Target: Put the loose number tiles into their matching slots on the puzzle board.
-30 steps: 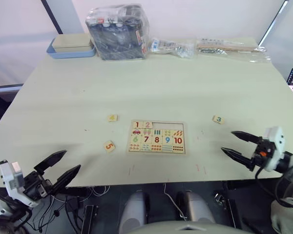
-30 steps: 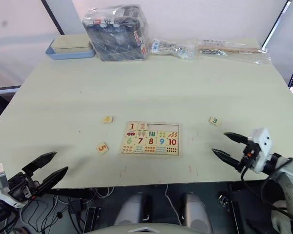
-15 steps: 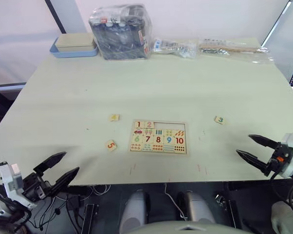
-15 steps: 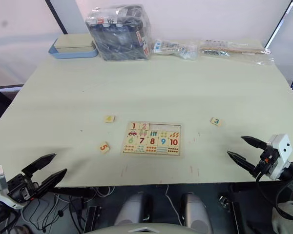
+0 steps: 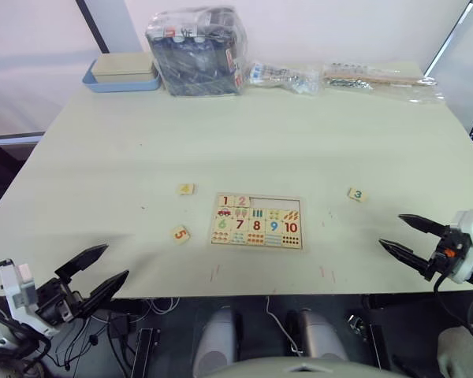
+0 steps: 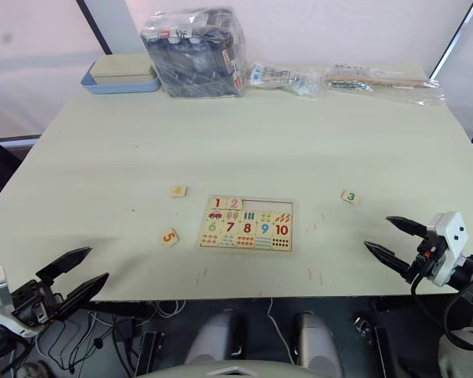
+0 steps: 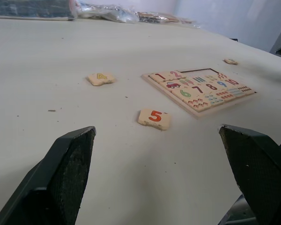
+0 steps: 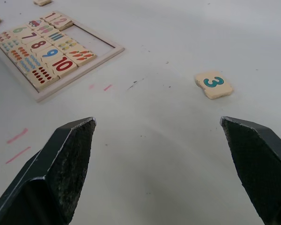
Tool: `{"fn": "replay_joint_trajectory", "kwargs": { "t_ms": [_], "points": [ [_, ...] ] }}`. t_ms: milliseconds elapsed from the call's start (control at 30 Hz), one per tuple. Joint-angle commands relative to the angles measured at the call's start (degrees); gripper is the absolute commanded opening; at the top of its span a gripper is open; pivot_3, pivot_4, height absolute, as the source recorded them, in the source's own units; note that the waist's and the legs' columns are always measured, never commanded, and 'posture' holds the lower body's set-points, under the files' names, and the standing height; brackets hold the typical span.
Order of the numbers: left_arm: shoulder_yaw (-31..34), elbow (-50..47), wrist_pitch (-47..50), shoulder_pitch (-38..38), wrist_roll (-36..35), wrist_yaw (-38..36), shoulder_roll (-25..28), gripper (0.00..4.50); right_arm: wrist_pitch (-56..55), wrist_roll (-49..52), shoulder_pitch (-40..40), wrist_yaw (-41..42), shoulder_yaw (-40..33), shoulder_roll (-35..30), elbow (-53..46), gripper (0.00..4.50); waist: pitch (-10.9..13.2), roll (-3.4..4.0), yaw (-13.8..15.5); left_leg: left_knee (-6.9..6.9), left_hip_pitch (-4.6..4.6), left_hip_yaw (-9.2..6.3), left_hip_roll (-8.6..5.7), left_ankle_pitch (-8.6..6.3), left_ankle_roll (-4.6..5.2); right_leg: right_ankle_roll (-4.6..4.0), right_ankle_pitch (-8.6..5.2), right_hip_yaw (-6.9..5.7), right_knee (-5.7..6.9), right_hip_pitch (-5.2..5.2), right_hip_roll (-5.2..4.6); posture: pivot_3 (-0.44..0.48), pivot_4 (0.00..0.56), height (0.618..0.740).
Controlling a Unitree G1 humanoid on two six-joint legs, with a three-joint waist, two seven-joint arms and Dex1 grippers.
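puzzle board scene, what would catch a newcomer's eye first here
The colourful puzzle board at the table's middle, with tiles 1 and 2 seated in its top row and the rest of that strip bare. Next, three loose tiles around it: 4 and 5 on its left, 3 on its right.

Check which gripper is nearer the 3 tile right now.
Right. The right gripper sits open at the table's near edge, just short of the 3 tile. The left gripper is open too, across the puzzle board.
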Motion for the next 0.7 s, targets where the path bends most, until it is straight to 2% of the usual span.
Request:
{"fn": "replay_joint_trajectory", "kwargs": {
  "t_ms": [33,367,533,700],
  "points": [
    [1.7,-0.1,0.1,-0.2,-1.1,-0.9,1.5,4.5,0.1,1.4,-0.5,-0.2,-0.1,-0.8,-2.0,4.47,0.0,0.0,0.0,0.0,0.0,0.0,0.0,0.0,0.0,0.0,0.0,0.0,0.0,0.0,0.0,0.0,0.15,0.74],
    [1.1,-3.3,2.8,-0.5,-4.0,-6.0,3.5,4.5,4.1,1.2,-7.5,-1.5,5.0,-2.7,-1.5,4.47,0.0,0.02,-0.1,0.02,0.01,0.01,0.03,0.0,0.0,0.0,0.0,0.01,0.01,-0.01,0.05,0.0,0.15,0.74],
    [0.4,-6.2,5.4,-0.5,-5.1,-8.4,5.5,4.5,7.1,-2.6,-17.9,-1.4,11.8,-5.2,4.4,4.47,0.0,0.03,-0.1,0.04,0.01,0.01,0.02,0.0,0.0,0.0,0.01,0.02,0.01,-0.01,0.05,0.0,0.15,0.74],
    [0.1,-9.2,7.1,-0.7,-5.8,-7.7,5.3,4.5,7.8,-8.0,-27.9,-1.8,17.5,-6.3,14.6,4.47,0.0,0.04,0.0,0.04,-0.02,0.0,-0.01,0.01,0.01,-0.03,0.01,0.0,0.01,-0.01,0.06,0.0,0.15,0.74]
  ]
}}
